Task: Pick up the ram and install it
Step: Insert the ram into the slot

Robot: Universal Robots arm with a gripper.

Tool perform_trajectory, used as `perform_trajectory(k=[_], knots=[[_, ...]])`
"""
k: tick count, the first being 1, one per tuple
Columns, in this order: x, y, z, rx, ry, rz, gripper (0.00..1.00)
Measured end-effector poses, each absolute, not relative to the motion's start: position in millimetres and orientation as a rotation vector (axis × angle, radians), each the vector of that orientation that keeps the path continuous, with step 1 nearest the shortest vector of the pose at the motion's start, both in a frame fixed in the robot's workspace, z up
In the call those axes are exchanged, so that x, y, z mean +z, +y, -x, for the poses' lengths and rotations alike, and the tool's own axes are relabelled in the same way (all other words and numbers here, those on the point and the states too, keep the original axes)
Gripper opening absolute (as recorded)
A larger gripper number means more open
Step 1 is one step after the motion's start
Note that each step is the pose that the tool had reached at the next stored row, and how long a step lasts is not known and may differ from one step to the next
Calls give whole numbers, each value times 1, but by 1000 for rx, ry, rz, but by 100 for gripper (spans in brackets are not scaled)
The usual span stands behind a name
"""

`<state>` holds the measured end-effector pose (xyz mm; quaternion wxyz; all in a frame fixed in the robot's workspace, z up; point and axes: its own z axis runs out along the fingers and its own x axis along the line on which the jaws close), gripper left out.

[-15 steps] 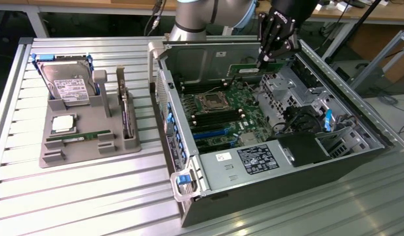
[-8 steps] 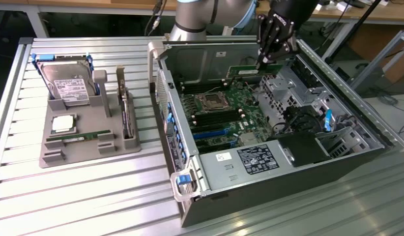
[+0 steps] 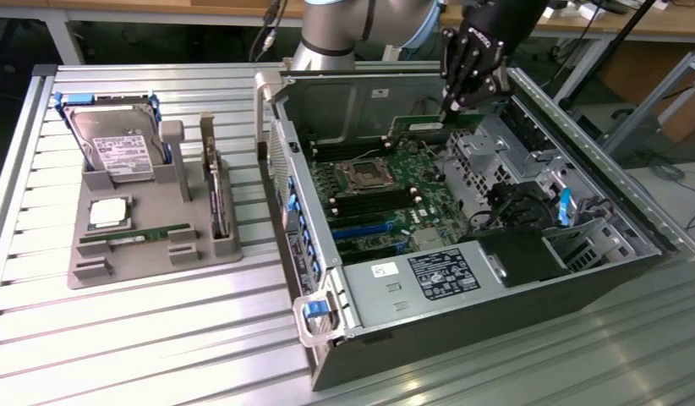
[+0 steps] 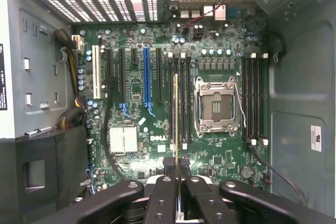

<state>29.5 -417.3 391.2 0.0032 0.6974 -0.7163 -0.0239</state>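
My gripper (image 3: 451, 108) hangs over the far end of the open computer case (image 3: 573, 271), shut on the ram (image 3: 421, 127), a thin green board held on edge above the motherboard (image 3: 398, 207). In the wrist view the ram (image 4: 175, 119) appears edge-on as a thin gold-green line between my black fingers (image 4: 167, 184). It lines up above the black memory slots (image 4: 181, 98) beside the empty processor socket (image 4: 215, 106). It hangs above the slots and is not seated in one.
A grey holder (image 3: 155, 262) on the exterior view's left carries a hard drive (image 3: 117, 148), a silver processor chip (image 3: 108, 213) and another green stick (image 3: 134, 237). Case walls, a drive cage (image 3: 483, 152) and cables (image 4: 71, 56) surround the board.
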Motion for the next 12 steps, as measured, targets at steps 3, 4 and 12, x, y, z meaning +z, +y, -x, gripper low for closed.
perform_trajectory(k=[3,4,12], knots=[[389,-417,-29,-75,-2246,-2186,13],[388,-417,-29,-75,-2246,-2186,13],[384,-417,-29,-75,-2246,-2186,13]])
